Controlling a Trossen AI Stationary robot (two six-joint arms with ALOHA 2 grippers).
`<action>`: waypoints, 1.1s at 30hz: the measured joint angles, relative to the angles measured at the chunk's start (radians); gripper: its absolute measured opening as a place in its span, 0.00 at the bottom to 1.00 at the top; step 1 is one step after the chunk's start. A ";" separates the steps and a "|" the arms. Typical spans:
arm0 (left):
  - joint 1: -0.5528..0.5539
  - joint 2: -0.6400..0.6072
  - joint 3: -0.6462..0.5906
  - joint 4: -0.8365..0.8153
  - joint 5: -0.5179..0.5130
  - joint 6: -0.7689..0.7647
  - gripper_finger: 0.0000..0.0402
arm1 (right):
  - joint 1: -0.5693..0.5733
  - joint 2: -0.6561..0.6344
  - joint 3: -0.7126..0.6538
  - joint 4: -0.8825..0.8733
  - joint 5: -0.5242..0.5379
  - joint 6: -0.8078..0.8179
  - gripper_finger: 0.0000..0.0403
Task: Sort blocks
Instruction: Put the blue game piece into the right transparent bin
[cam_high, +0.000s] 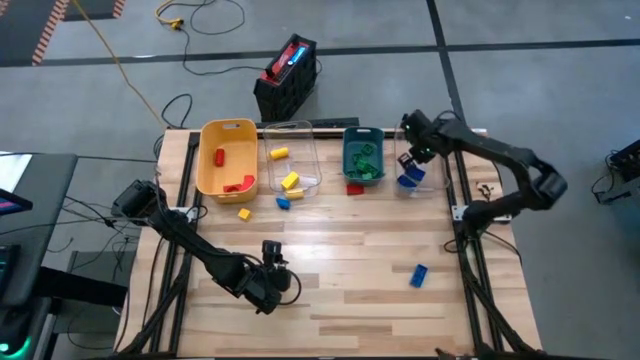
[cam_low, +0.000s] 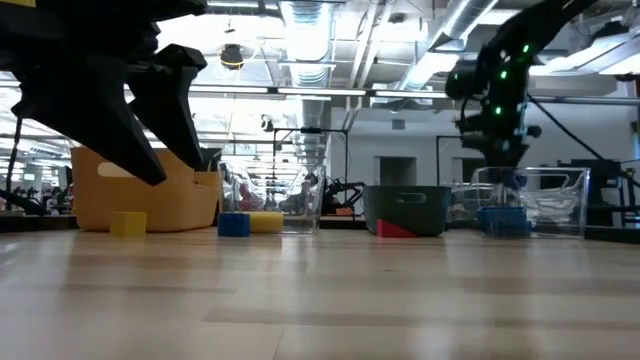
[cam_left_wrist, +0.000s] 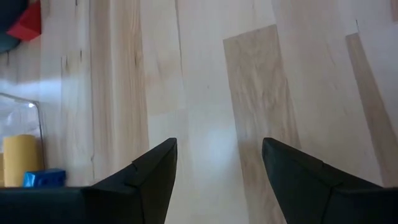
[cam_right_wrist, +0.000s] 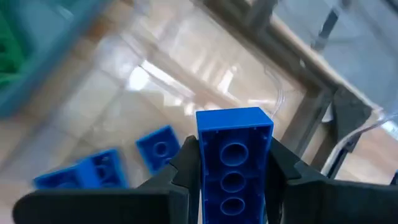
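My right gripper (cam_high: 412, 152) is over the clear bin at the far right (cam_high: 418, 170) and is shut on a blue block (cam_right_wrist: 234, 158). Blue blocks (cam_right_wrist: 93, 171) lie in that bin below it. My left gripper (cam_high: 268, 250) is open and empty over bare wood near the table's front (cam_left_wrist: 217, 149). A yellow bin (cam_high: 227, 158) holds red blocks, a clear bin (cam_high: 292, 160) yellow blocks, a teal bin (cam_high: 362, 157) green blocks. Loose on the table lie a blue block (cam_high: 419, 274), a yellow block (cam_high: 244, 213), a blue block (cam_high: 283, 202) and a red block (cam_high: 354, 188). My right gripper pinches the blue block's two long sides (cam_right_wrist: 202, 155) between its two fingers. The block's hollow underside with round sockets faces the wrist camera and its free end (cam_right_wrist: 234, 121) sticks out past the fingertips. It is lifted clear above the bin's floor.
The bins stand in a row along the table's far edge. A black and red case (cam_high: 288, 75) lies on the floor beyond the table. The middle and front of the tabletop are bare wood but for a loose blue block.
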 joint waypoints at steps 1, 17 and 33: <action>0.000 0.000 0.000 0.000 0.000 0.008 0.57 | -0.019 0.021 0.000 0.005 -0.007 -0.005 0.28; 0.001 0.000 -0.001 0.012 -0.070 0.065 0.57 | -0.005 0.058 0.018 -0.061 -0.045 -0.068 0.62; 0.003 0.000 -0.001 0.040 -0.034 0.008 0.57 | 1.019 -0.360 -0.194 -0.174 -0.044 0.646 0.63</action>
